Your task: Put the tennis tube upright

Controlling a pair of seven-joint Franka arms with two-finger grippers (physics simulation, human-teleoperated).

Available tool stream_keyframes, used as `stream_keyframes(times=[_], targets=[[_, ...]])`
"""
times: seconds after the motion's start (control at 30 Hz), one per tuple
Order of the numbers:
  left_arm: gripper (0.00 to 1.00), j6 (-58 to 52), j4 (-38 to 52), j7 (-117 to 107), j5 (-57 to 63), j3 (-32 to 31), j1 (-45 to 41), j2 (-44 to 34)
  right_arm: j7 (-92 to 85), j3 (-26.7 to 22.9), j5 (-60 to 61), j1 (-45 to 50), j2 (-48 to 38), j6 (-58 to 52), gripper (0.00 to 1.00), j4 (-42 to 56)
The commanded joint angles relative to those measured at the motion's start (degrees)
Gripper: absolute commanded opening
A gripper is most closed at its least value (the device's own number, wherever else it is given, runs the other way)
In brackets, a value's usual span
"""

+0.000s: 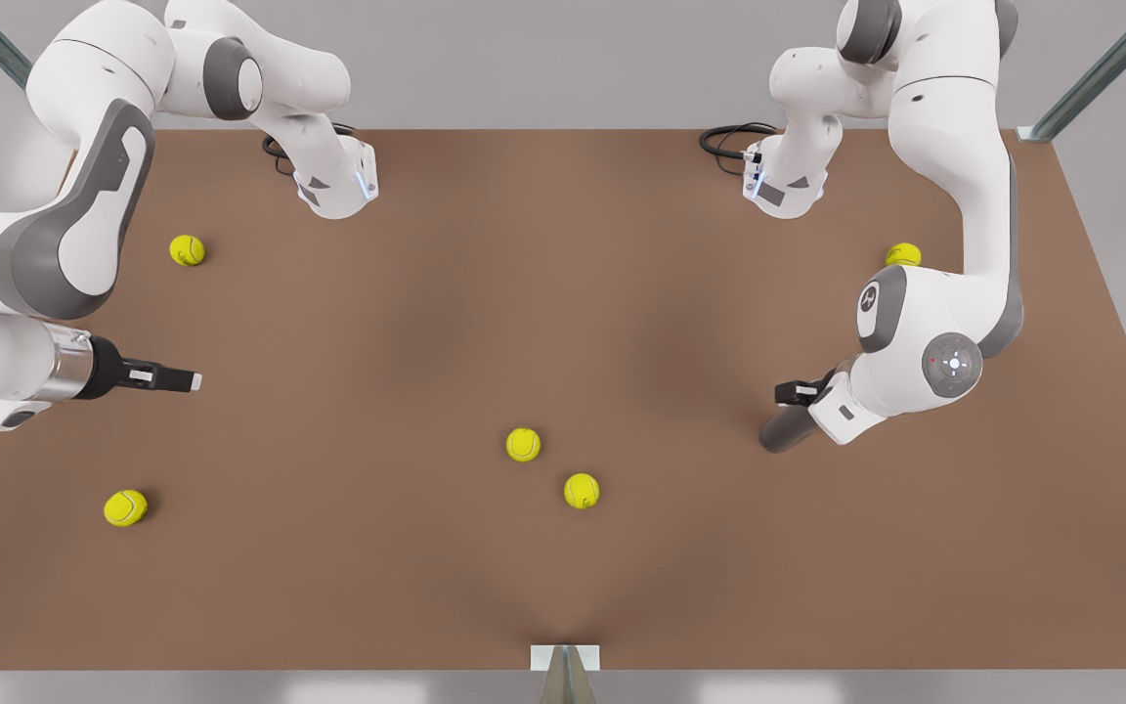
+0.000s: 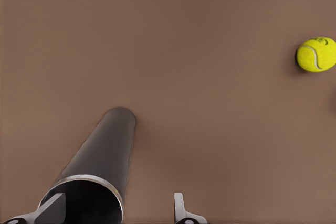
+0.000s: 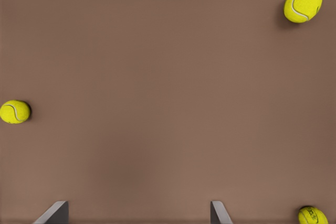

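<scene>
The tennis tube (image 1: 782,429) stands upright on the brown table (image 1: 563,293), at the front view's right. In the left wrist view the grey tennis tube (image 2: 102,158) runs away from the camera, silvery rim nearest. My left gripper (image 1: 798,393) is low over that rim end. The left gripper (image 2: 116,211) is open, with the tube mouth between its fingers and close against one finger (image 2: 52,207). My right gripper (image 1: 177,378) hovers at the front view's left. In its own wrist view the right gripper (image 3: 137,216) is open with only bare table between its fingers.
Several yellow-green tennis balls lie scattered: two near the middle (image 1: 523,444) (image 1: 581,490), two at the front view's left (image 1: 187,250) (image 1: 125,507), one behind the left arm (image 1: 903,254). One ball (image 2: 316,54) lies off to the side of the tube.
</scene>
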Motion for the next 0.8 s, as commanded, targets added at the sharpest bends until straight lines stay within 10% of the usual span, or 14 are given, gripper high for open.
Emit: stream_keyframes(times=[0.0,0.77], targets=[[1.0,-0.2,0.03,-4.39,0.06,0.0,0.0,-0.14,0.01,-0.02,0.03,0.03,-0.03,-0.03,1.0,0.02],[1.0,-18.04,10.84,-0.43,6.74,0.08,0.62,-8.66,-0.16,-0.28,-4.45,2.58,-1.34,5.16,1.0,0.99]])
